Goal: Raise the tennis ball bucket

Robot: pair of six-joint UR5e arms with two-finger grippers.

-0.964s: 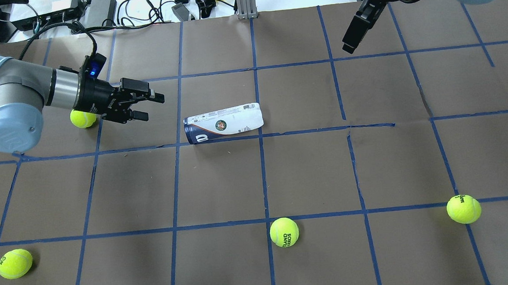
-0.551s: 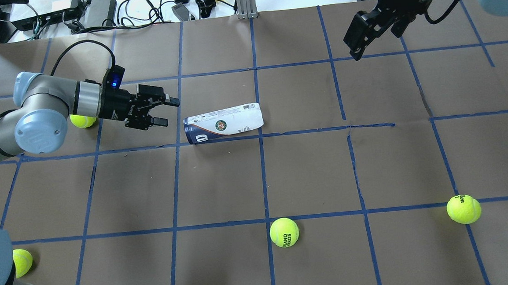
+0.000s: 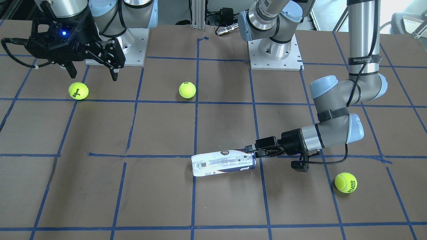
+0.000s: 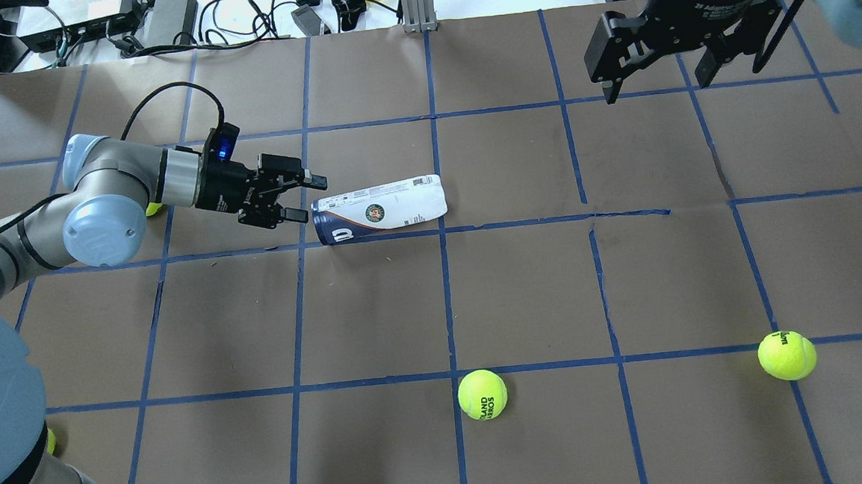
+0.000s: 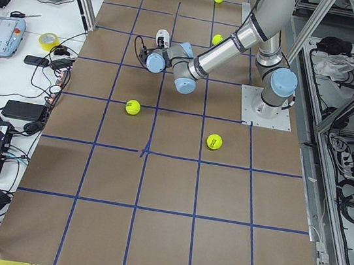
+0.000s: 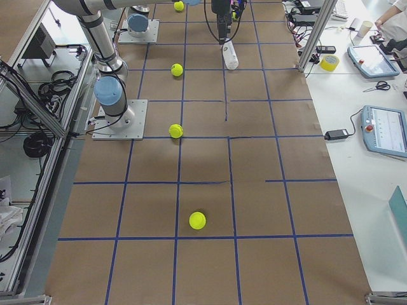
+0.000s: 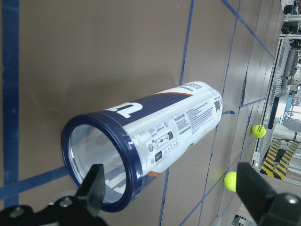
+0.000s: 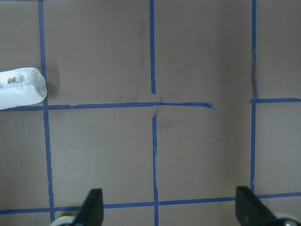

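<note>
Taped table (image 4: 524,289), left gripper (image 4: 313,198) advanced to tennis ball bucket (image 4: 380,209), jaws apart, right gripper (image 4: 653,86) also spread

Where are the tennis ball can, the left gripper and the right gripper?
tennis ball can (image 4: 380,209): overhead view, middle of its white label.
left gripper (image 4: 313,197): overhead view, midway between its fingertips.
right gripper (image 4: 654,90): overhead view, midway between its fingertips.
</note>
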